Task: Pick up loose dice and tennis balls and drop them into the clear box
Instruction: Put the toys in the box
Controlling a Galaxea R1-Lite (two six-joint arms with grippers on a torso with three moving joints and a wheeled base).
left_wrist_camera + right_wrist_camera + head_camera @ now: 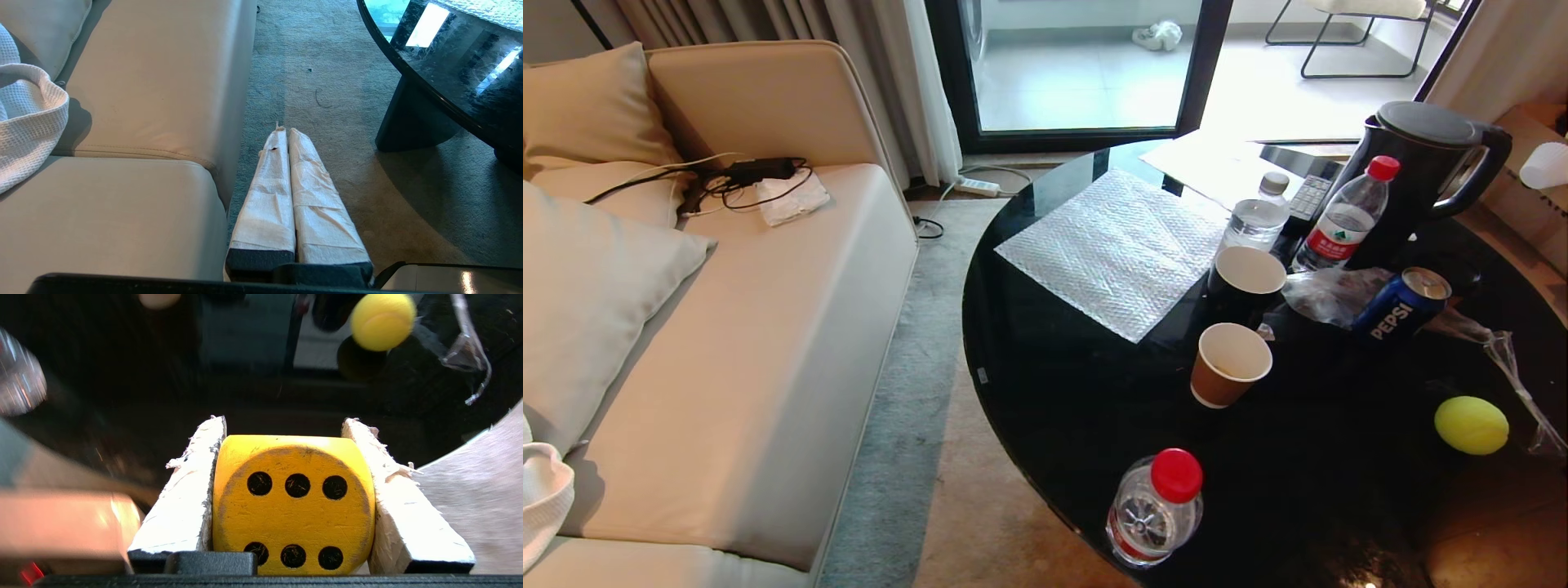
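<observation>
Right gripper (286,428): my jaws grasp the yellow die (293,504), one pad pressed on each side, six-dot face toward my wrist camera; not seen from my head.
Left gripper (285,130): my jaws are clenched, pads touching, nothing between them; it hangs over the carpet (327,81), between the sofa (143,102) and the counter's leg.
Ball (1471,425): on the black counter (1054,392) at about 4 o'clock from its middle, near the rim; in my right wrist view (383,320) it lies beyond the die, apart from it.
Clear box: I cannot see it in any view.
Brown cup (1230,363): upright near the counter's middle, with a black cup (1245,282) just beyond at 12 o'clock.
Bottle (1156,508): red cap, at the 6 o'clock rim.
Can (1403,304): upright, at 2 o'clock from the brown cup.
Kettle (1429,163): far edge, at 1 o'clock.
</observation>
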